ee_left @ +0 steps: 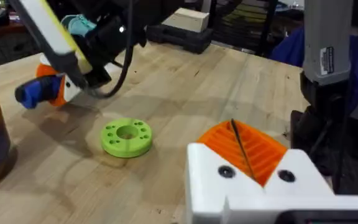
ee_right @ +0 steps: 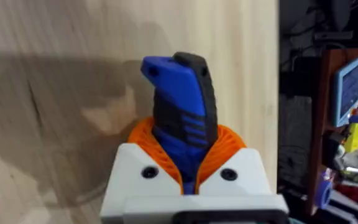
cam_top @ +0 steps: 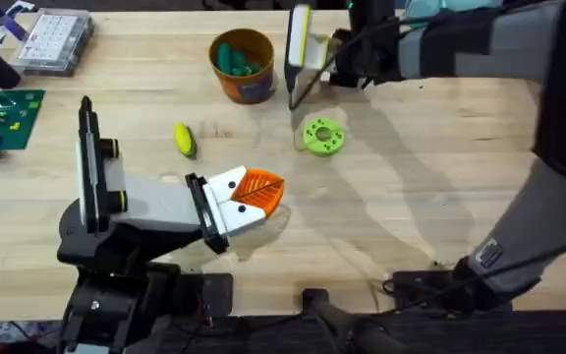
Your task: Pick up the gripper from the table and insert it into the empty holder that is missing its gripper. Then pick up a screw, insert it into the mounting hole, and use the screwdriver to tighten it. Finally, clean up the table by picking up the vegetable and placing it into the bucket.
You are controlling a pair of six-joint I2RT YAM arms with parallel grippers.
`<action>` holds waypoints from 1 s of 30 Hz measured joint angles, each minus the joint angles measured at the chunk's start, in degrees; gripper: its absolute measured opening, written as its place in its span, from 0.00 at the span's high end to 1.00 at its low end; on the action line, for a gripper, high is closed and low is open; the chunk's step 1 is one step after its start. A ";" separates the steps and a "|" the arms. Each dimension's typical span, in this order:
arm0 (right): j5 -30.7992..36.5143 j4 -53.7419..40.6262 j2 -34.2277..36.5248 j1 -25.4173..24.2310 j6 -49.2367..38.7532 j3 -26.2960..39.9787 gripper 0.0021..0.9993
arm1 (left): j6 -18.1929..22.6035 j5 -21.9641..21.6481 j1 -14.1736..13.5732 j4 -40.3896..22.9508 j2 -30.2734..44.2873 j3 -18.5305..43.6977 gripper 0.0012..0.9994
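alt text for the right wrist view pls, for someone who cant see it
The right end effector, white with orange ribbed pads, is shut on a blue and black screwdriver handle that points away from the camera. Below it lies the pale wooden table, crossed by soft shadows.

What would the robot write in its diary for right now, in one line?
right gripper: shut on screwdriver, past the bucket | left gripper: shut, empty | vegetable: on table, not in bucket

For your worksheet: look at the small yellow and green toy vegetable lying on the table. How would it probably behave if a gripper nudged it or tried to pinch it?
The vegetable is a rounded oval lying on its side on the bare table, so a nudge would likely roll it. Its smooth, curved surface suggests it might slip out of a pinch unless it is gripped across its middle. It looks small, so probably light.
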 joint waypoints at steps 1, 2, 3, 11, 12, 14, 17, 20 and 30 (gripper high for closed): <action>0.40 0.42 0.94 -0.22 -1.19 0.01 0.93 | 0.00 -0.02 0.00 0.00 0.00 0.00 0.99; 0.61 0.85 1.71 -0.40 -2.31 0.12 0.93 | -0.02 -0.02 0.00 0.00 0.00 0.00 0.99; 0.79 1.24 2.24 -0.54 -3.17 0.38 0.93 | 0.00 -0.06 0.00 0.00 0.00 0.00 0.99; 1.08 1.56 3.16 -0.62 -6.85 1.49 0.93 | 0.02 -0.26 0.00 0.02 0.00 0.00 0.99; 1.08 1.56 3.18 -0.64 -7.66 1.49 0.93 | 0.07 -0.26 0.00 0.00 0.00 0.00 0.99; 1.00 1.56 3.16 -0.68 -9.43 1.49 0.93 | 0.11 -0.26 0.00 0.00 0.00 0.00 0.99; 0.95 1.56 3.16 -0.66 -10.87 1.49 0.94 | 0.13 -0.28 0.00 0.00 0.00 0.00 0.99; 0.78 2.08 3.10 -0.68 -11.40 1.74 0.59 | 0.13 -0.41 0.00 0.00 0.00 0.00 0.99; 0.84 -0.03 2.55 -0.68 -12.24 3.82 0.01 | 0.13 -0.44 0.00 0.00 0.00 0.00 0.99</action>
